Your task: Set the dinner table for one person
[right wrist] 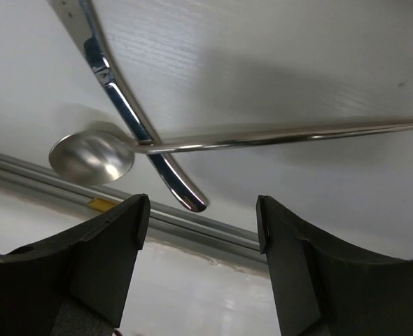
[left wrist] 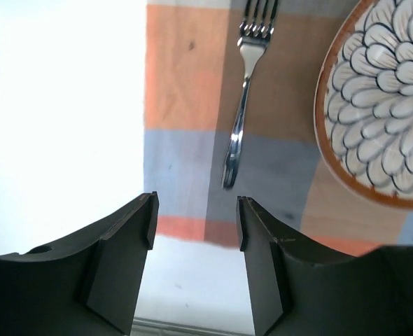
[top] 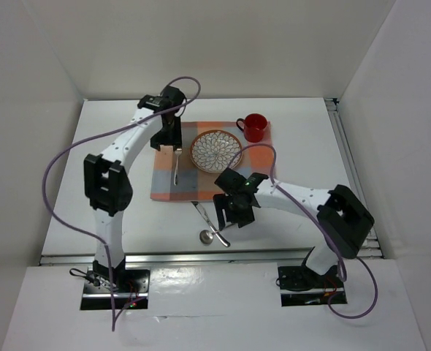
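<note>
Left gripper [left wrist: 196, 210] gapes empty, fork [left wrist: 243, 105] just ahead. The right wrist shows the right gripper [right wrist: 201, 210] wide and empty, spoon [right wrist: 91, 157] crossing a steel utensil [right wrist: 110, 77] ahead.

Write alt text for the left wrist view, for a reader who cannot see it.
A silver fork lies on an orange-and-blue checked mat, left of a petal-patterned plate. The left gripper hangs open and empty at the bottom edge, with the white dinner table on the left.

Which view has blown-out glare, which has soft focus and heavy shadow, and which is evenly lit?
Left wrist view: the white table is blown out, though the fork is sharp. Right wrist view: the spoon looks slightly soft, with a broad shadow beyond it. Top external view: evenly lit, faint shadows.
</note>
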Available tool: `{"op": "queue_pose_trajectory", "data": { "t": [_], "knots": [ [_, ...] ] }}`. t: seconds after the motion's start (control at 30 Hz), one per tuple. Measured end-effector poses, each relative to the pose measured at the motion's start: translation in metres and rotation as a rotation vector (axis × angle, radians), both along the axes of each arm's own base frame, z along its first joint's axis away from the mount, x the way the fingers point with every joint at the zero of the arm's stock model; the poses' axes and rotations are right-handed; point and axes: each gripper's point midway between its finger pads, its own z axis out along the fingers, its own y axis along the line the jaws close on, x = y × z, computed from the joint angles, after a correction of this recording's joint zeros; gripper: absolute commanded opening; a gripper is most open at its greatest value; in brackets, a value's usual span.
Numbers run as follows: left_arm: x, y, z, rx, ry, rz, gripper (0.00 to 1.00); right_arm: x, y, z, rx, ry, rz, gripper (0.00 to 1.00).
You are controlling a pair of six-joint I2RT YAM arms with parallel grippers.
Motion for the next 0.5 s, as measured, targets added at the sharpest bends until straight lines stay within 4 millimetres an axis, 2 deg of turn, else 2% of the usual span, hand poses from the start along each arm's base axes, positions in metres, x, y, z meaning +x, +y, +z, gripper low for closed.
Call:
{"op": "queue_pose_trajectory", "data": {
  "t": [0.1,0.2,0.27,0.4,0.5],
  "knots": [
    [-0.023,0.009,0.031,-0.023,-0.061,0.028,0.65,-0.004,0.004,-0.012,-0.017,0.037,-0.002,0.70],
    [-0.044,0.017,0.047,-0.036,-0.091,0.049,0.65,-0.006,0.011,-0.011,0.004,0.038,-0.009,0.62],
    [-0.050,0.019,0.048,-0.038,-0.091,0.053,0.65,-0.005,0.018,-0.009,0.037,0.040,-0.013,0.60],
    [-0.056,0.019,0.038,-0.039,-0.066,0.065,0.62,-0.001,0.027,-0.009,0.085,0.021,0.005,0.71],
    [-0.061,0.018,0.030,-0.045,-0.038,0.063,0.61,0.004,0.027,-0.009,0.083,-0.020,0.072,0.73]
  ]
}}
